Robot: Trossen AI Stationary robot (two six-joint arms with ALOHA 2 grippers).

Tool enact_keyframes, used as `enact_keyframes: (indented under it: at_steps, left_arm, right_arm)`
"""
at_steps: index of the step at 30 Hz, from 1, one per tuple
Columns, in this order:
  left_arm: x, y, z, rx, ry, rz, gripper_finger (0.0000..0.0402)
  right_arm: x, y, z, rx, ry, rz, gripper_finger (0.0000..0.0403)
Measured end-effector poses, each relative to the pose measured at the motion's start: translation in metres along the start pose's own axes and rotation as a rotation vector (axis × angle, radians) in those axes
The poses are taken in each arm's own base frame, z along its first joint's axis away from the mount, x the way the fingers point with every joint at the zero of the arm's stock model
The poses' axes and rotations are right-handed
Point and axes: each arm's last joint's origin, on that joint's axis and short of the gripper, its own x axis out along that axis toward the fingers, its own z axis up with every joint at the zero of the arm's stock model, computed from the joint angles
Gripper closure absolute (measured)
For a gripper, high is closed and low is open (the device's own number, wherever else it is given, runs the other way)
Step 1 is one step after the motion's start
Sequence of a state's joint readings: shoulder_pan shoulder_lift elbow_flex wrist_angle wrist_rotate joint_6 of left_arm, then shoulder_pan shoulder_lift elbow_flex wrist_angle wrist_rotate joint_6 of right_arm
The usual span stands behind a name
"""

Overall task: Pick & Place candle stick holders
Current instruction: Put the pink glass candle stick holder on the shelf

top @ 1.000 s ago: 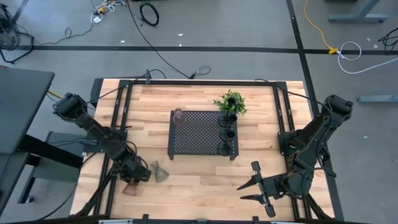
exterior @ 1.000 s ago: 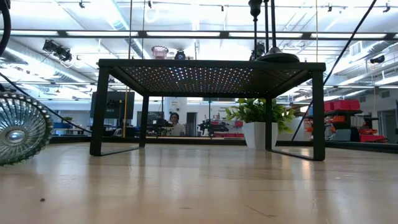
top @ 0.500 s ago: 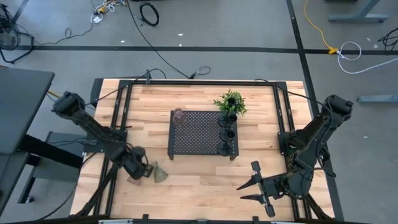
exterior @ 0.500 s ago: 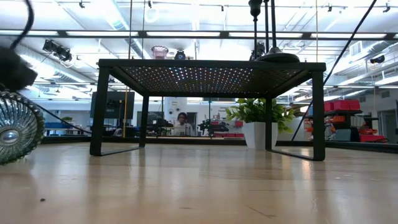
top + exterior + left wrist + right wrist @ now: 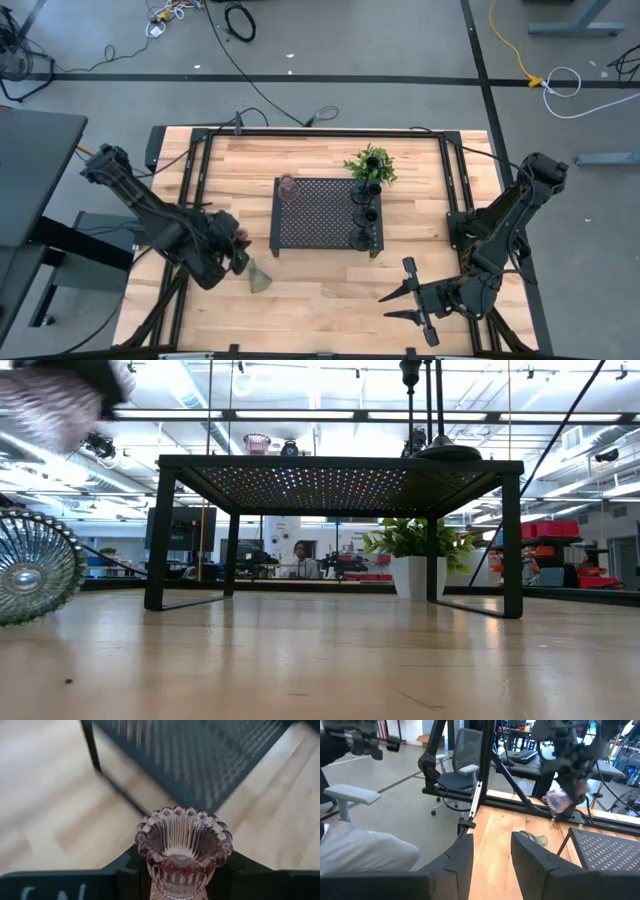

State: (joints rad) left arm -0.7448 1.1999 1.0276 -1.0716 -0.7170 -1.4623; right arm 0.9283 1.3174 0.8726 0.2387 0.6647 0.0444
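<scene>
Between left gripper [image 5: 182, 870] fingers, ribbed pink glass holder [image 5: 182, 847]

Bright, even light all round, pouring from ceiling strip lamps [image 5: 330, 415] that glare white across the low view. Shadows on the bench [image 5: 320, 290] are soft and faint. Motion blur smears the pink glass holder [image 5: 60, 405] at the low view's upper corner. In the left wrist view, that holder [image 5: 182, 847] sits sharp in the left gripper [image 5: 180, 875], while the black tray [image 5: 200, 755] beyond streaks with blur. Right gripper [image 5: 492, 855] dark, slightly soft; room beyond bright.
</scene>
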Motion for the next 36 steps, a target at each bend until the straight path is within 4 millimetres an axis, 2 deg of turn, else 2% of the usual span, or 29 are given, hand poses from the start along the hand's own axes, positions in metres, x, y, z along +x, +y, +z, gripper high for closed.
enact_keyframes:
  at_steps: [7,12,15,24,36]
  left_arm:
    - [-0.005,-0.007,0.013,0.209,-0.326,0.023,0.0276]
    - [-0.006,-0.011,0.018,0.257,-0.506,0.064,0.0276]
    - [0.001,-0.012,0.016,0.273,-0.576,0.092,0.0276]
    - [0.045,0.002,0.003,0.211,-0.619,0.162,0.0276]
    - [0.076,0.003,0.013,0.166,-0.640,0.113,0.0276]
  right_arm:
    - [0.000,0.000,0.000,-0.001,0.002,0.000,0.0273]
    - [0.000,0.000,0.000,-0.001,0.002,0.000,0.0273]
    - [0.000,0.000,0.000,-0.001,0.002,0.000,0.0273]
    - [0.000,0.000,0.000,-0.001,0.002,0.000,0.0273]
    - [0.000,0.000,-0.001,-0.007,0.010,-0.001,0.0273]
